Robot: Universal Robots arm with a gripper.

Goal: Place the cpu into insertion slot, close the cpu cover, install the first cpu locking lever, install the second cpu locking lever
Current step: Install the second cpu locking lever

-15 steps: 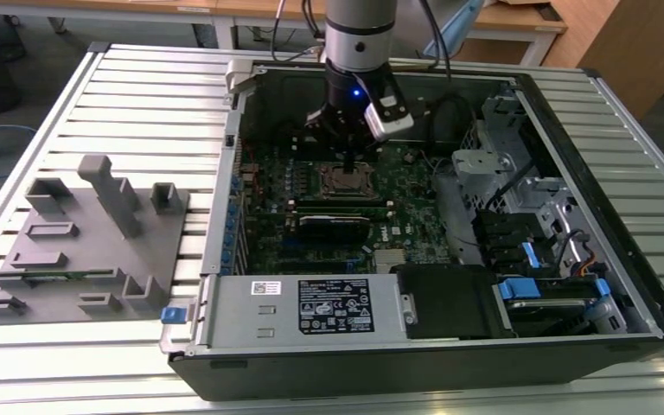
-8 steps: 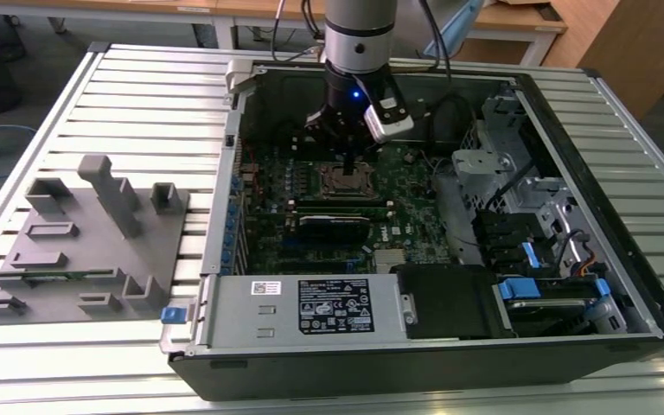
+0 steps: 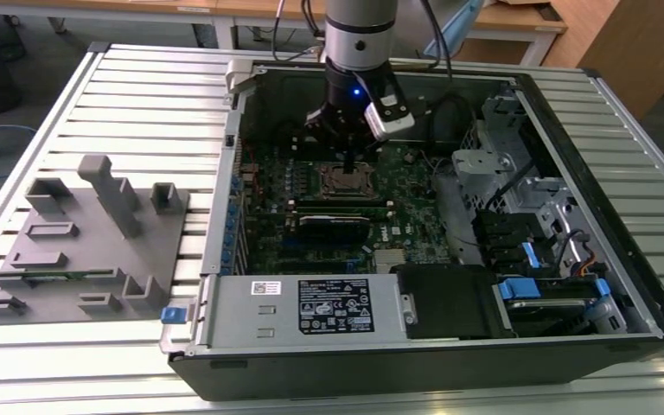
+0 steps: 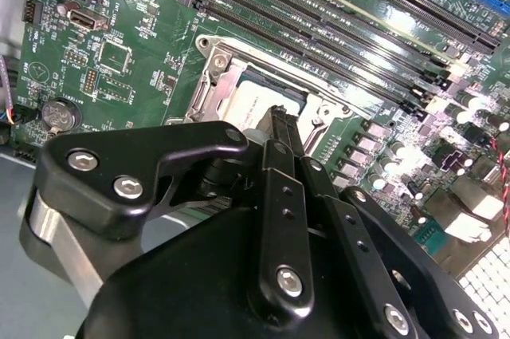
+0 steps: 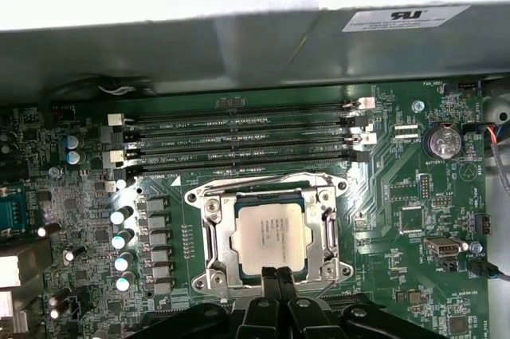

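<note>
Four memory slots [image 5: 239,143] flank the socket where the pressed-together pincer [image 5: 276,277] touches the cpu cover [image 5: 271,231].

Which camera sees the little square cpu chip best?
The first wrist view: it looks straight down on the cpu, its whole top framed by the cpu cover. In the second wrist view the pincer hides part of it; in the exterior view it is tiny.

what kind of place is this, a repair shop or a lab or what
Probably a robotics lab or test workshop: an open computer case lies on a slatted metal table, a grey fixture block sits beside it, and wooden desks stand behind.
</note>
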